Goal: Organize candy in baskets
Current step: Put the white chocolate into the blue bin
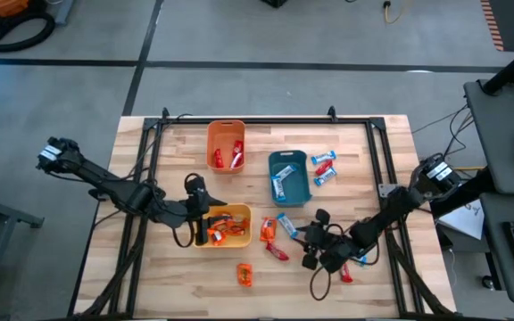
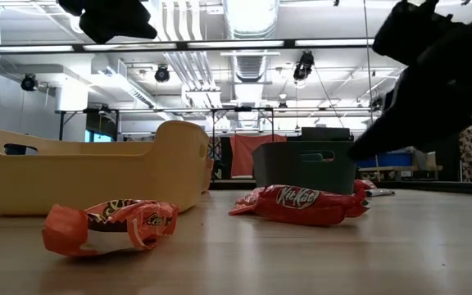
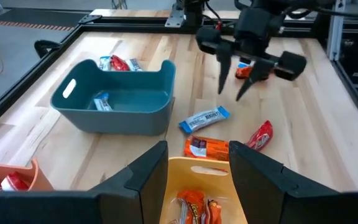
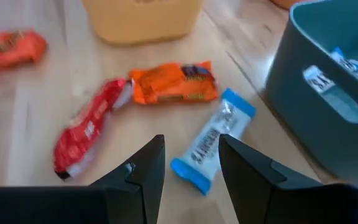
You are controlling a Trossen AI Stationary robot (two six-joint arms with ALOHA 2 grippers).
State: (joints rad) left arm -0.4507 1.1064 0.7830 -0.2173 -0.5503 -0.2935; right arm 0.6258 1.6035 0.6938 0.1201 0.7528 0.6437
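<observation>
Candy lies half sorted in the high view: red bars in the orange bin (image 1: 226,144), two blue ones in the teal bin (image 1: 290,176), orange ones in the yellow bin (image 1: 228,226), which suggests sorting by colour. The left gripper (image 1: 198,217) hangs over the yellow bin's near end, the right gripper (image 1: 315,242) over loose bars beside it. Level with the table, an orange bar (image 2: 109,227) and a red bar (image 2: 301,203) lie on open wood before the bins, the red one touching another orange bar. From the left wrist, its fingers (image 3: 143,178) stand spread and empty above the yellow bin's candy. From the right wrist, spread empty fingers (image 4: 143,165) straddle a blue bar (image 4: 212,147), likely the next pick; an orange bar (image 4: 174,83) just touches its far end, so room is tight there.
</observation>
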